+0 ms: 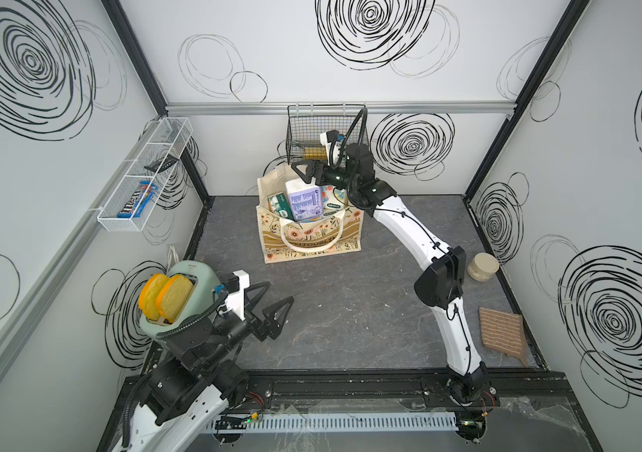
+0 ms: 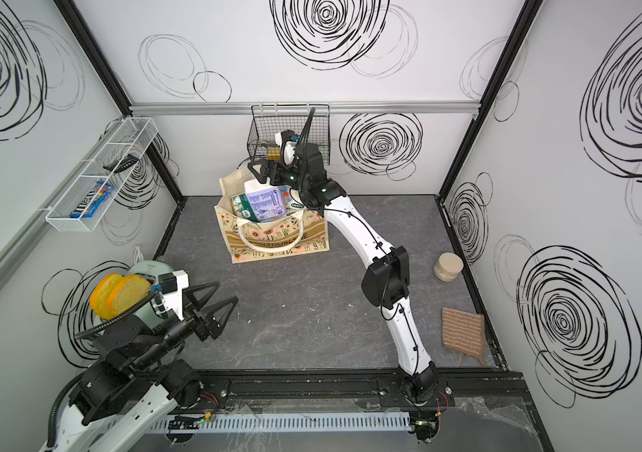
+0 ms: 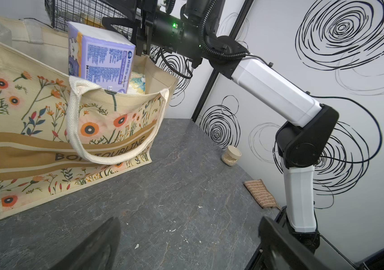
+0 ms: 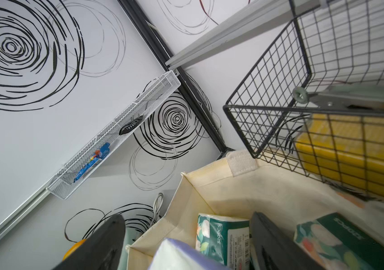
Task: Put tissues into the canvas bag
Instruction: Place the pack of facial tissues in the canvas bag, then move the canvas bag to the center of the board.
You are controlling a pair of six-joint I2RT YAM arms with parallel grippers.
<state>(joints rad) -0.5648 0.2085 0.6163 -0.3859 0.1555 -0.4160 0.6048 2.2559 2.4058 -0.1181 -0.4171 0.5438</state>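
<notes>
Reading "BONJOURLINE" along the tan stripe of the canvas bag (image 3: 34,149), partly hidden behind its handle (image 3: 71,117). Also catching "320PCS" on a dark green tissue pack (image 4: 221,236) and "m&m's" on the candy pack (image 1: 135,201) in the white wall tray (image 1: 117,226). Not managing the fine print on the purple pack (image 3: 106,60), way too small.

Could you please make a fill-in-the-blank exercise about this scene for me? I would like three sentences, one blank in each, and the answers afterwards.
1. The tissue pack sticking highest out of the canvas bag is ____ in colour.
2. The toaster holds ____ slices of bread.
3. The right gripper hangs above the bag, its jaws ____.
Missing words: purple; two; open.
</notes>
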